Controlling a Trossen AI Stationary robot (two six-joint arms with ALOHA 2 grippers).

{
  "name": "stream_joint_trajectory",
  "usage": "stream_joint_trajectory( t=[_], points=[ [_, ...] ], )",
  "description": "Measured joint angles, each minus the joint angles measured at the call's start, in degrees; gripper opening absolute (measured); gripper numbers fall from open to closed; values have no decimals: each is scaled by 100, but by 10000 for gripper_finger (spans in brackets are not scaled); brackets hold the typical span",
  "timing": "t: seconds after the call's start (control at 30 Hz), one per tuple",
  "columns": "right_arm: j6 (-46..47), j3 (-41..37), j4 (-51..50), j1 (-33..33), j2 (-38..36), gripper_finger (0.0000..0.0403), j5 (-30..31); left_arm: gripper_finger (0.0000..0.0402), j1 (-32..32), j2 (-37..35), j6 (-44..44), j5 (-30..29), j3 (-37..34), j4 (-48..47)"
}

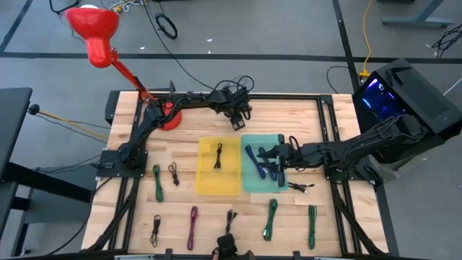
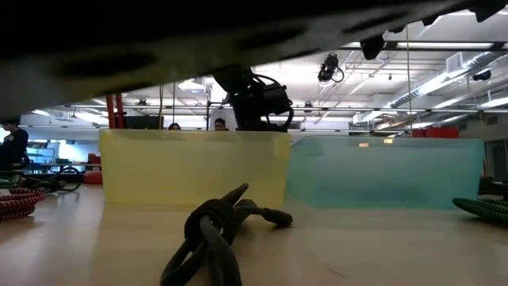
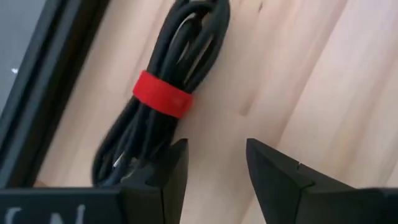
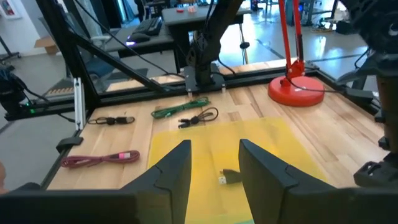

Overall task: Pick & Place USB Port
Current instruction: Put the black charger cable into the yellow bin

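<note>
Now I'm hovering the left gripper [image 3: 214,165], jaws parted and empty, beside a black red-banded cable [image 3: 163,93]; right gripper [image 4: 214,162] is waiting open over the blue tray [image 4: 261,140].

Grey floor [image 1: 289,29] surrounds the wooden table [image 1: 188,217]; bright ceiling lights [image 2: 190,84] and a red lamp [image 1: 92,27].

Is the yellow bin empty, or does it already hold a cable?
Not empty: the yellow bin holds one black cable, seen from above; its plug shows in the right wrist view.

Two trays: yellow tray [image 1: 229,184], blue tray [image 1: 254,183]. Two robot arms. One red lamp [image 1: 101,40]. About eleven cable bundles on table [image 1: 326,231], some green, purple, black.
</note>
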Motion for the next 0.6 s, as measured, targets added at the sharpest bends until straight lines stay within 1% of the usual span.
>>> stream_joint_trajectory(
  t=[0.1, 0.23, 0.4, 0.6],
  points=[
    [43, 0, -3, 0, 107, 136, 0, 136, -13, -2, 92, 134, 0, -34],
    [45, 0, 47, -5, 208, 136, 0, 119, -31, -2, 413, 26, 0, -77],
    [-40, 0, 123, -7, 243, 136, 0, 113, -124, -6, 637, -397, 0, -72],
    [-26, 0, 125, -7, 243, 136, 0, 113, -90, -324, 597, -430, 2, -105]
  ],
)
